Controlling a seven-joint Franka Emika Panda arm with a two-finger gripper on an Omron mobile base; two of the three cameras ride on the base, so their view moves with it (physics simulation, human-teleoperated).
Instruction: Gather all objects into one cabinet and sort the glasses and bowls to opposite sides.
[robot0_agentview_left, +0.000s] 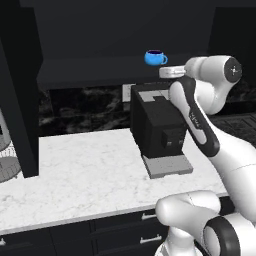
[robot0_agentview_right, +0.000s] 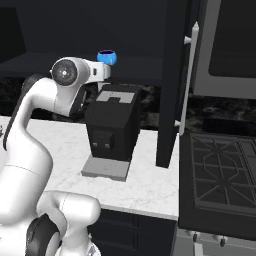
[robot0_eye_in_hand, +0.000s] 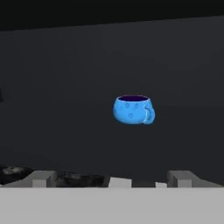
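Note:
A squat bright-blue cup with a dark inside and a handle on its right stands upright on the dark shelf of the black open-fronted cabinet. The same cup sits on the shelf above the coffee machine. My gripper is open and empty, level with the shelf and short of the cup, not touching it. Its fingertips stand wide apart. The glasses and the bowls are out of view.
A boxy black coffee machine stands on the white marble counter right under my hand. A wire basket sits at the far left behind a dark upright panel. A stove lies to the right.

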